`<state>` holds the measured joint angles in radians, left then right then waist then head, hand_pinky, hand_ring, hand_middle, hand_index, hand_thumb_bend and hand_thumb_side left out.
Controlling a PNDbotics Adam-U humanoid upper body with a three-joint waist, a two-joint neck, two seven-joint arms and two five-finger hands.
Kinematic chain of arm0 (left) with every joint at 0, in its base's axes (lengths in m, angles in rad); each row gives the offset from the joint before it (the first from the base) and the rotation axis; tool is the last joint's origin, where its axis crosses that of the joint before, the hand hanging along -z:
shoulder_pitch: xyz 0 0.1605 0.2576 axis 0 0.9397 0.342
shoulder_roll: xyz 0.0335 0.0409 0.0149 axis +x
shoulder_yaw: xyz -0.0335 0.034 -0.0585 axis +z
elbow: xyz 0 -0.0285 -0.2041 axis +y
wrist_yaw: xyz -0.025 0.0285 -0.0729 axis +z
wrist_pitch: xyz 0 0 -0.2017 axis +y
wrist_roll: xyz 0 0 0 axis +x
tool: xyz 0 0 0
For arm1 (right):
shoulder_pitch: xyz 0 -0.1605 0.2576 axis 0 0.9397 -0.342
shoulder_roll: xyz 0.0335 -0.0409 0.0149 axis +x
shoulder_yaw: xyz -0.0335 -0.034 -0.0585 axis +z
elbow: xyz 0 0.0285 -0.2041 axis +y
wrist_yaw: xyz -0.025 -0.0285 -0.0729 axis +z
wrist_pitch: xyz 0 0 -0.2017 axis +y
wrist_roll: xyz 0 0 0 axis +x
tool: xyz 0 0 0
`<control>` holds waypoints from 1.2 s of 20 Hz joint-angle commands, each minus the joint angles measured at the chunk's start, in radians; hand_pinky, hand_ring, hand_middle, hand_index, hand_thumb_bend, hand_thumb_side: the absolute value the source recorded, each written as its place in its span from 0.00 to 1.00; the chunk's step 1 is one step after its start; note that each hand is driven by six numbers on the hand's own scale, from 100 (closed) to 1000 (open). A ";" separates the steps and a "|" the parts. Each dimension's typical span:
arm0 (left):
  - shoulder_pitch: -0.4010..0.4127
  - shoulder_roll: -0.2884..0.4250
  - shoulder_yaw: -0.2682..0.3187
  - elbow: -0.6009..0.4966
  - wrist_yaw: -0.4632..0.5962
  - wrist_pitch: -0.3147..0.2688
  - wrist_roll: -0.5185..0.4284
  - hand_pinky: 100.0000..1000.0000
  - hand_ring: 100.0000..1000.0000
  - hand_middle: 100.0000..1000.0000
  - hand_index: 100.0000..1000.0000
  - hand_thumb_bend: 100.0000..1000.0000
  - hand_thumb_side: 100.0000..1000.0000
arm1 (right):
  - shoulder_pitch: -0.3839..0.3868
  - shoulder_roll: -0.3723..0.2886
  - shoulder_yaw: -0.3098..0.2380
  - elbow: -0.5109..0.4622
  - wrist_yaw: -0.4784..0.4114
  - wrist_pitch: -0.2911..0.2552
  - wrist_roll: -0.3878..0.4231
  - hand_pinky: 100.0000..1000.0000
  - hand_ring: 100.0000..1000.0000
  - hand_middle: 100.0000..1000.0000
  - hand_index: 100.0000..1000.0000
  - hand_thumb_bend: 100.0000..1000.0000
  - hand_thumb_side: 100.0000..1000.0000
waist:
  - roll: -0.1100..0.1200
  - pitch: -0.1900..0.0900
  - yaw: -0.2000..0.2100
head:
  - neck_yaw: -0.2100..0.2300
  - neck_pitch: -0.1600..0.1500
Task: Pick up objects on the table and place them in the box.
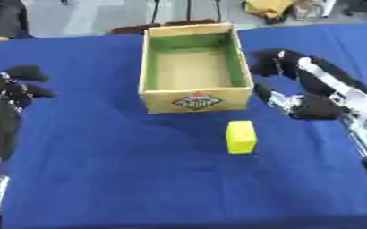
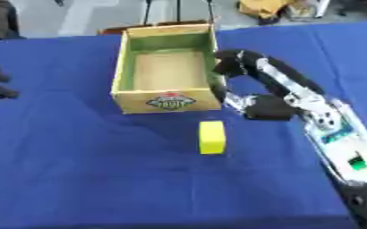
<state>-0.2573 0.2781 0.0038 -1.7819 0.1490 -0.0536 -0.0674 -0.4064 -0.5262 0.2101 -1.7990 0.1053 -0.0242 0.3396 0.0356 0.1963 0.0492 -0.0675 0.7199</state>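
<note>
A yellow block (image 1: 241, 136) lies on the blue tablecloth just in front of the wooden box (image 1: 194, 67), near the box's right front corner. The box is open on top, with green inner walls, and nothing shows inside it. My right hand (image 1: 296, 85) hovers beside the box's right wall, fingers and thumb spread in an open curve, holding nothing. It is above and to the right of the block. My left hand (image 1: 14, 87) rests at the left edge, fingers relaxed, far from both.
The blue cloth (image 1: 124, 170) covers the whole table, with wide bare room in front and to the left of the box. Chair legs and a yellowish object (image 1: 269, 6) stand beyond the far edge.
</note>
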 commanded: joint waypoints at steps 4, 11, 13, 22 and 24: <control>-0.008 0.013 0.006 -0.009 0.004 0.000 -0.004 0.67 0.49 0.57 0.72 0.79 0.87 | -0.030 -0.045 0.039 0.026 0.041 -0.017 0.047 0.82 0.80 0.72 0.92 0.21 0.48 | -0.002 -0.016 0.004 | -0.006 -0.002; -0.008 0.013 0.005 -0.009 0.004 0.002 -0.007 0.67 0.49 0.57 0.72 0.79 0.88 | -0.036 -0.042 0.062 0.074 0.074 -0.024 0.080 0.83 0.82 0.74 0.93 0.25 0.49 | -0.001 -0.015 0.005 | -0.007 0.000; -0.008 0.013 0.005 -0.009 0.004 0.003 -0.007 0.67 0.49 0.57 0.72 0.79 0.88 | -0.035 -0.042 0.067 0.085 0.082 -0.024 0.092 0.83 0.82 0.74 0.93 0.26 0.49 | -0.001 -0.015 0.006 | -0.007 0.000; -0.008 0.012 0.004 -0.009 0.004 0.004 -0.008 0.68 0.49 0.57 0.72 0.79 0.88 | -0.027 -0.041 0.083 0.134 0.120 -0.028 0.149 0.87 0.89 0.80 0.96 0.30 0.50 | -0.002 -0.015 0.007 | -0.007 -0.001; -0.008 0.012 0.004 -0.009 0.004 0.004 -0.008 0.68 0.49 0.57 0.72 0.79 0.88 | -0.026 -0.040 0.085 0.145 0.124 -0.030 0.159 0.87 0.90 0.81 0.96 0.31 0.50 | -0.002 -0.014 0.007 | -0.008 -0.001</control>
<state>-0.2568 0.2781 0.0037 -1.7814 0.1491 -0.0491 -0.0726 -0.4222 -0.5433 0.2980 -1.6528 0.2195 -0.0519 0.4905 0.0355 0.1963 0.0552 -0.0726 0.7200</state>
